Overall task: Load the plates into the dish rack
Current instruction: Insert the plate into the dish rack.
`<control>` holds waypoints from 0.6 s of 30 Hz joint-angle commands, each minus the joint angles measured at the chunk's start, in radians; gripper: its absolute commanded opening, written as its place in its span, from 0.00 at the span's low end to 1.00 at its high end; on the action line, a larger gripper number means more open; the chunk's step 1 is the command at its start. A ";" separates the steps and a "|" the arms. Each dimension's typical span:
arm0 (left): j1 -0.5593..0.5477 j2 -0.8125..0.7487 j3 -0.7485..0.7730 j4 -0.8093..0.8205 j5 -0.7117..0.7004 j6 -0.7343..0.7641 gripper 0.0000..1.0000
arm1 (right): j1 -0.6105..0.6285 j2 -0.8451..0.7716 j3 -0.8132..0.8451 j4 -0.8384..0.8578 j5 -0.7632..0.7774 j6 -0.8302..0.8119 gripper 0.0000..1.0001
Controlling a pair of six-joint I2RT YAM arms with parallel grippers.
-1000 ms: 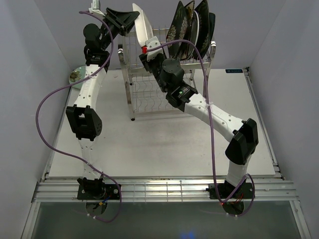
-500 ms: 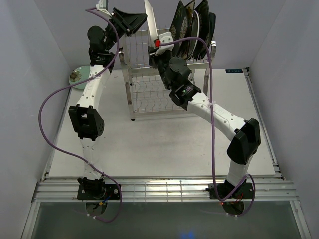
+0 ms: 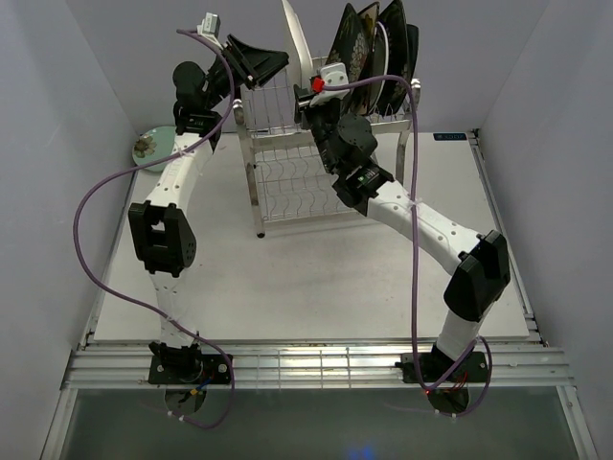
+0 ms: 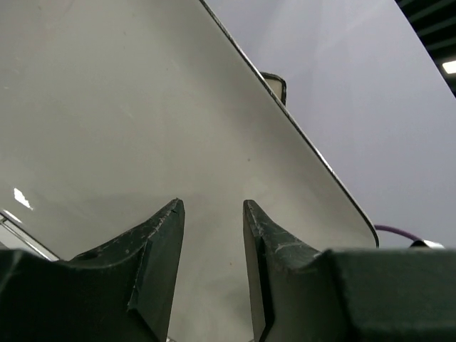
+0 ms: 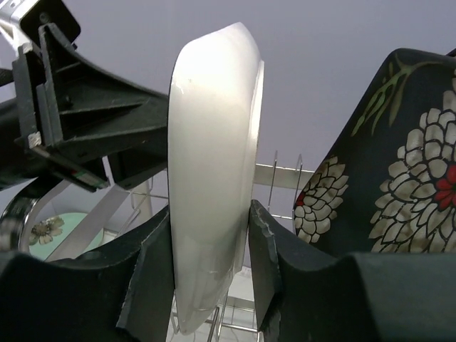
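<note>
Right gripper (image 5: pixel 210 246): clenched on white rectangular plate (image 5: pixel 214 128), upright so it slots into dish rack (image 3: pixel 287 182).
Left gripper (image 4: pixel 211 214): released, beside plate above rack.

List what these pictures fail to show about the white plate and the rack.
- Right wrist view: the white plate has its lower end flanked by the right gripper. Whether it has reached a slot cannot be told.
- Left wrist view: the plate runs out of the frame at left. Whether the left gripper touches it is unclear.
- Top view: the racked plates overlap edge-on in the dish rack, so their count is uncertain.
</note>
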 commanded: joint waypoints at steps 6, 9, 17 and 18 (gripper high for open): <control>0.013 -0.192 -0.153 0.016 0.003 0.047 0.53 | -0.043 -0.136 -0.017 0.235 0.094 -0.060 0.08; 0.024 -0.232 -0.191 0.016 0.002 0.051 0.54 | -0.043 -0.149 -0.057 0.259 0.090 -0.060 0.08; 0.110 -0.235 -0.114 -0.029 0.035 0.041 0.54 | -0.043 -0.173 -0.123 0.286 0.088 -0.054 0.08; 0.117 -0.229 -0.065 -0.037 0.057 0.038 0.54 | -0.043 -0.176 -0.132 0.292 0.090 -0.053 0.08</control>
